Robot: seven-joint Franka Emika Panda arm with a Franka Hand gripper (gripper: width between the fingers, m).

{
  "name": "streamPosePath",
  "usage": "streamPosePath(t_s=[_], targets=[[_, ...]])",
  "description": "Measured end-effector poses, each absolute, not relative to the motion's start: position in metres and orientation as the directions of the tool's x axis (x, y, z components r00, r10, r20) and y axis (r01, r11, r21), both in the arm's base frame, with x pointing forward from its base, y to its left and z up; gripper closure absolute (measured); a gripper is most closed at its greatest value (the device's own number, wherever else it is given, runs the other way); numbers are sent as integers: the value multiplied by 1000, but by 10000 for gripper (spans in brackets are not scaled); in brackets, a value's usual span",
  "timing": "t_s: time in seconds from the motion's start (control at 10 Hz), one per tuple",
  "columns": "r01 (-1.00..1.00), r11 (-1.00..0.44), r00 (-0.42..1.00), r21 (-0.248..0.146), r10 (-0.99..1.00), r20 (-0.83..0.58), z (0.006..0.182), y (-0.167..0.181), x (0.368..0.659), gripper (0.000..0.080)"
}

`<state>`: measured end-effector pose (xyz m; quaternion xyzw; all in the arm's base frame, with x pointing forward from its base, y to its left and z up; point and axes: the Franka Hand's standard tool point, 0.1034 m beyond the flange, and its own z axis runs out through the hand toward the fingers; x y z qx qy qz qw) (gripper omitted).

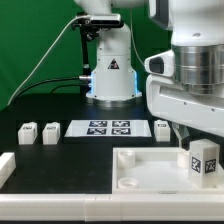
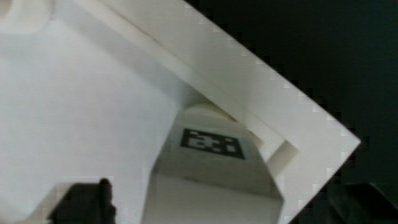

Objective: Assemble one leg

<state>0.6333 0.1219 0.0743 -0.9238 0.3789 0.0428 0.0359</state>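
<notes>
While the Panda arm leans over the black bench (image 1: 60, 160), the leg (image 1: 203, 160), a small white block with a black-and-white tag, stands at the right corner of the large white tray (image 1: 150, 172) on the exterior view's right. The claw (image 1: 181, 132) hangs just above and beside the leg; it is open. Three more small tagged blocks (image 1: 27, 131) (image 1: 51, 129) (image 1: 162, 127) flank the marker board (image 1: 108, 128) farther back. From the wrist view, a tagged block (image 2: 214, 142) shows in the white tray's corner
</notes>
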Motion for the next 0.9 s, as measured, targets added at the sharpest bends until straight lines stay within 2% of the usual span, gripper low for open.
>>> streamPosePath(t_s=[0.3, 0.4, 0.6, 0.8, 0.9], targets=[[-350, -934, 935, -75, -343, -91, 72, 131, 631, 153], [-213, -974, 975, -76, -206, -82, 71, 131, 629, 151], [38, -998, 996, -50, 41, -74, 70, 130, 628, 151], [250, -967, 965, -57, 253, -65, 70, 124, 629, 151], [280, -958, 957, -59, 284, -62, 70, 122, 629, 151]])
